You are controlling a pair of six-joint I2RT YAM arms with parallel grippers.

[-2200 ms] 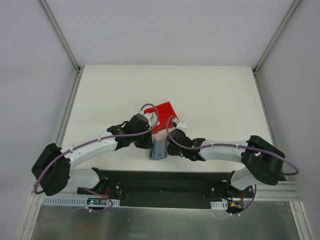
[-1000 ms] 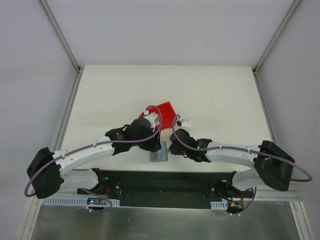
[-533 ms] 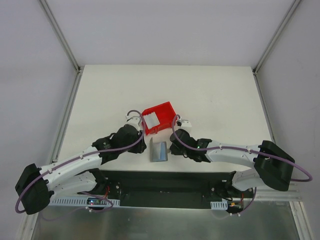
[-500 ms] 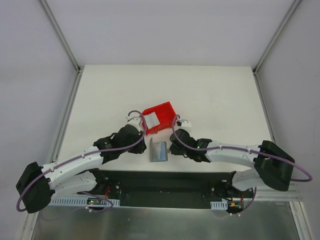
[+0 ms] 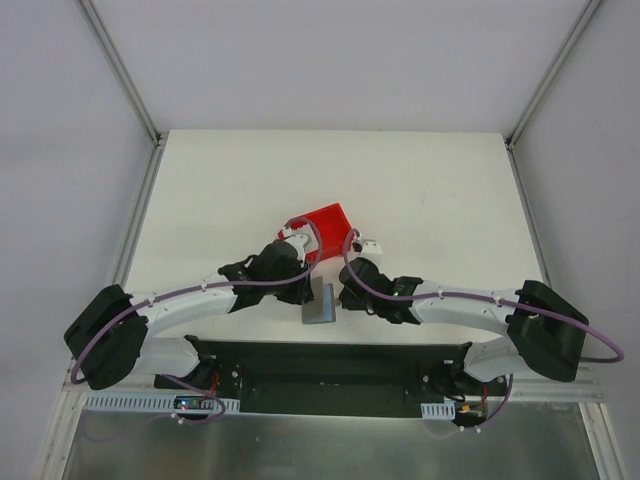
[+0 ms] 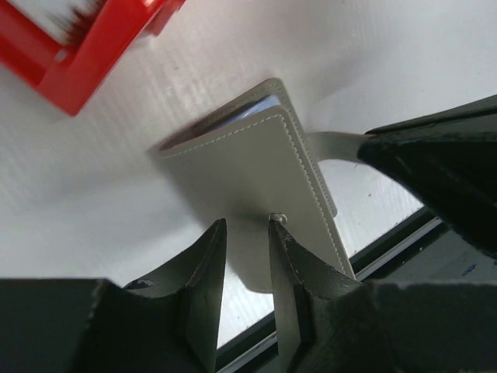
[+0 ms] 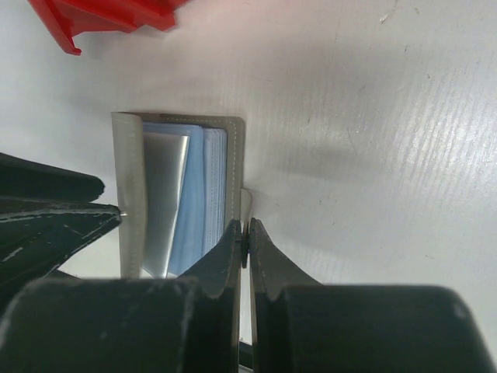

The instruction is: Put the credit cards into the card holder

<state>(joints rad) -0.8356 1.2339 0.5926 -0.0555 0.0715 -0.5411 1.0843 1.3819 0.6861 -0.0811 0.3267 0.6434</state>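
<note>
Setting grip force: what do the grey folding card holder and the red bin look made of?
The grey folding card holder: matte leather or faux leather, judging by stitched edges. The red bin: probably rigid glossy plastic, with a sharp moulded rim.

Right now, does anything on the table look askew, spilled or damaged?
Nothing spilled or damaged. The red bin sits askew to the edges of the table. The card holder is propped half open, one cover raised, its tab pinched in the shut jaws of the right gripper.

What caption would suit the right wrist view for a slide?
Right gripper, jaws shut, holds the open card holder by its tab on the white table.
</note>
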